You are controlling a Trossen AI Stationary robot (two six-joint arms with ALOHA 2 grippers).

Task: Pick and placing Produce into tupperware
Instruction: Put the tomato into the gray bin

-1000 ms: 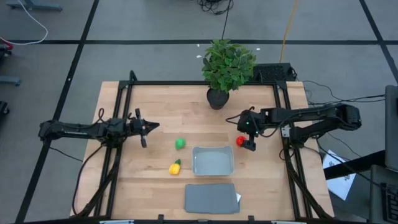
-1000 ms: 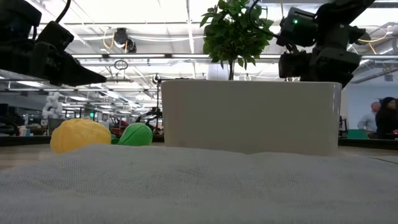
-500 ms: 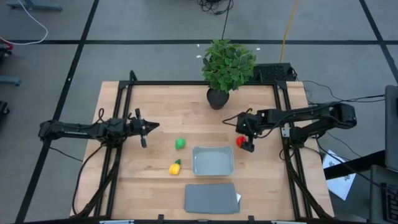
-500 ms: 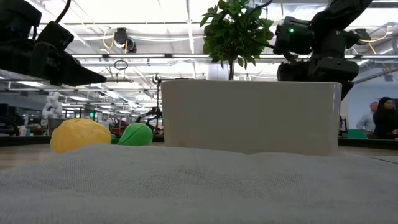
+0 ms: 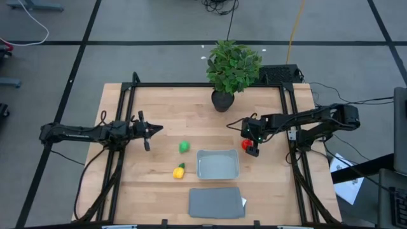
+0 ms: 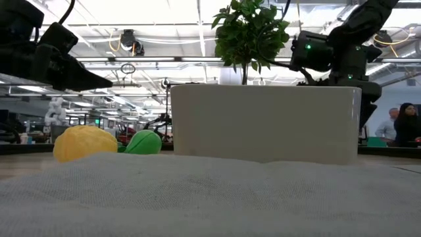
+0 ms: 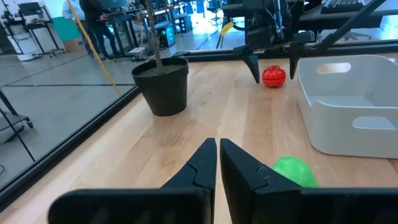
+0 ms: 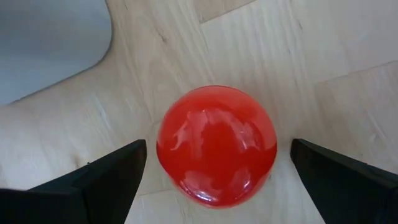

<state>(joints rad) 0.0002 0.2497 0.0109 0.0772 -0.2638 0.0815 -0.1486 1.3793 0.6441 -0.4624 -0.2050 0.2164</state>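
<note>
The round red piece (image 5: 245,144) (image 8: 216,146) rests on the table just right of the tupperware (image 5: 218,153). My right gripper (image 5: 249,142) (image 8: 217,148) is open above it, pointing down, with one finger on each side and a gap to the ball on both. The green piece (image 5: 184,147) (image 7: 293,171) and the yellow piece with a green tip (image 5: 179,170) lie on the table left of the tupperware. My left gripper (image 5: 152,130) (image 7: 217,163) is shut and hovers left of the green piece.
A folded dark grey cloth (image 5: 216,202) lies near the table's near edge, below the tupperware. A leafy potted plant (image 5: 232,67) stands at the far edge, its black pot (image 7: 163,84) behind the red piece. People show far off in the room beyond the table.
My right gripper has come down over the red piece and moved a little toward the table's left, staying open. The red piece has not moved.
</note>
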